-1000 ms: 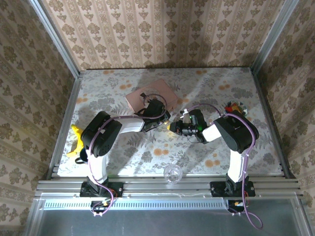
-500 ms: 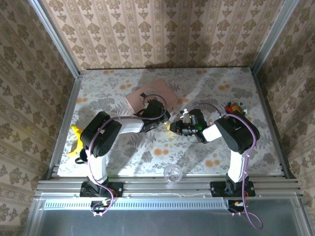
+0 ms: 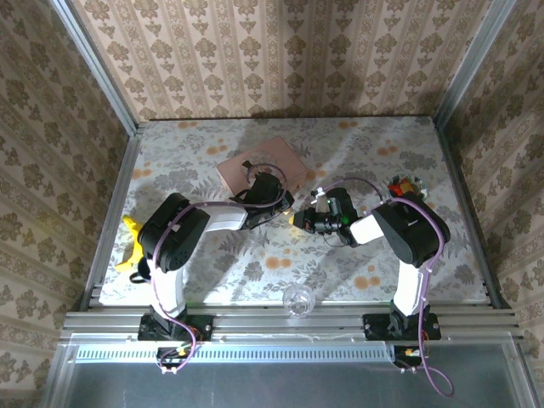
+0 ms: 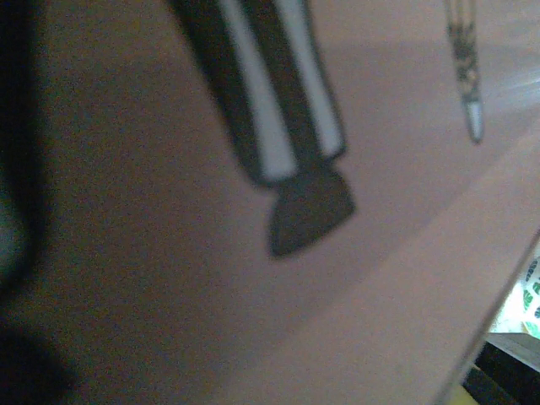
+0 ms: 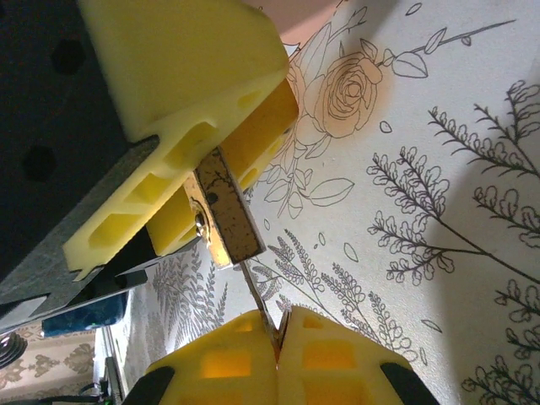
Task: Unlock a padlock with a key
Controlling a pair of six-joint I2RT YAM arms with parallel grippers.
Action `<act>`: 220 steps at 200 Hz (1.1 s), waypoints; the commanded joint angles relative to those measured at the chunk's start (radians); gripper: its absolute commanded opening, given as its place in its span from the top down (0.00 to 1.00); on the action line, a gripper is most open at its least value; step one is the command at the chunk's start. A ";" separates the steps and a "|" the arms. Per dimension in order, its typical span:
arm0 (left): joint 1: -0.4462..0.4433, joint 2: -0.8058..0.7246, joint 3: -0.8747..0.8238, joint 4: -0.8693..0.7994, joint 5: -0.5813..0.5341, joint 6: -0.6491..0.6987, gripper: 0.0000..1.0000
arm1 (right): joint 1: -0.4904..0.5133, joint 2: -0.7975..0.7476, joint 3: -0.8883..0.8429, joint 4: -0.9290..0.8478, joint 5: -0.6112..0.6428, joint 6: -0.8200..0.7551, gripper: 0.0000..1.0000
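Clamping padlock [image 5: 226,211], key [image 5: 259,297] mostly hidden

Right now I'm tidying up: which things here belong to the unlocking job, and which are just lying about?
Job: padlock in left gripper; key in right gripper.
Lying about: pink box; glass ball; yellow object; colourful object.

Left arm [image 3: 223,217], right arm [image 3: 401,228] inward, jaws clamped.
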 commanded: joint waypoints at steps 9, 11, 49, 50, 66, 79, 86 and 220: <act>0.000 -0.016 -0.023 -0.018 0.120 -0.061 1.00 | -0.006 -0.036 0.039 -0.036 0.041 -0.035 1.00; 0.000 -0.016 -0.023 -0.019 0.120 -0.061 1.00 | -0.006 -0.037 0.040 -0.036 0.041 -0.036 1.00; 0.004 -0.016 -0.023 -0.022 0.126 -0.060 1.00 | -0.006 -0.041 0.060 -0.053 0.039 -0.042 1.00; 0.003 -0.016 -0.023 -0.022 0.126 -0.060 1.00 | -0.006 -0.041 0.061 -0.053 0.039 -0.043 1.00; 0.004 -0.013 -0.025 -0.022 0.131 -0.060 1.00 | -0.006 -0.043 0.071 -0.061 0.039 -0.046 1.00; 0.003 -0.008 -0.025 -0.017 0.137 -0.061 1.00 | -0.006 -0.040 0.079 -0.063 0.037 -0.048 1.00; 0.004 -0.005 -0.027 -0.012 0.139 -0.062 1.00 | -0.006 -0.039 0.085 -0.063 0.033 -0.048 1.00; 0.013 0.021 -0.177 0.331 0.283 -0.025 1.00 | -0.032 0.023 0.160 0.071 -0.120 0.071 1.00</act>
